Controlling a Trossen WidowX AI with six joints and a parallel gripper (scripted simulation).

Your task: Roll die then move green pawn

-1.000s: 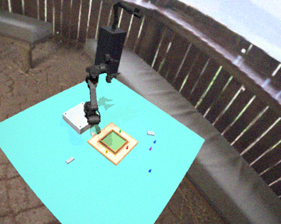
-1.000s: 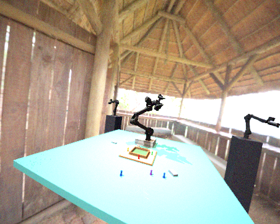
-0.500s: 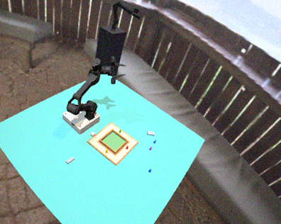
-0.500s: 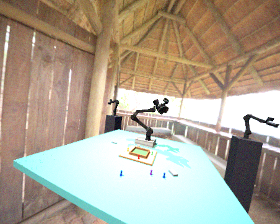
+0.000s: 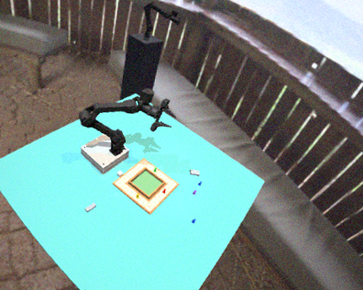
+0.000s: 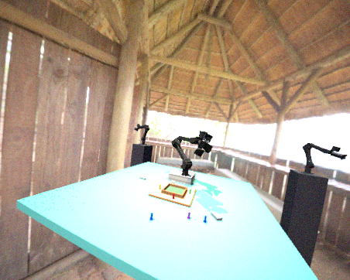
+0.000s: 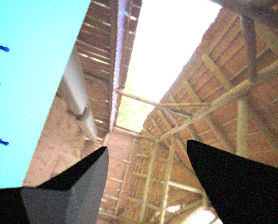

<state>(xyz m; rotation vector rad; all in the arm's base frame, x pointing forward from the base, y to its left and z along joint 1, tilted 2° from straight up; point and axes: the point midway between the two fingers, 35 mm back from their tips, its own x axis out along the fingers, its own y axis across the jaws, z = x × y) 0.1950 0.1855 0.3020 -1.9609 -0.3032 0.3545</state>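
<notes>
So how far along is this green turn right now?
Nothing looks done yet: the small white die lies beside the board, outside the tray. In hand: nothing; the end effector hangs open, raised above the table. Left: roll the die, advance the green pawn, retreat.

Black jointed arm [image 5: 105,121], pointed dark tool [image 5: 162,116]
</notes>
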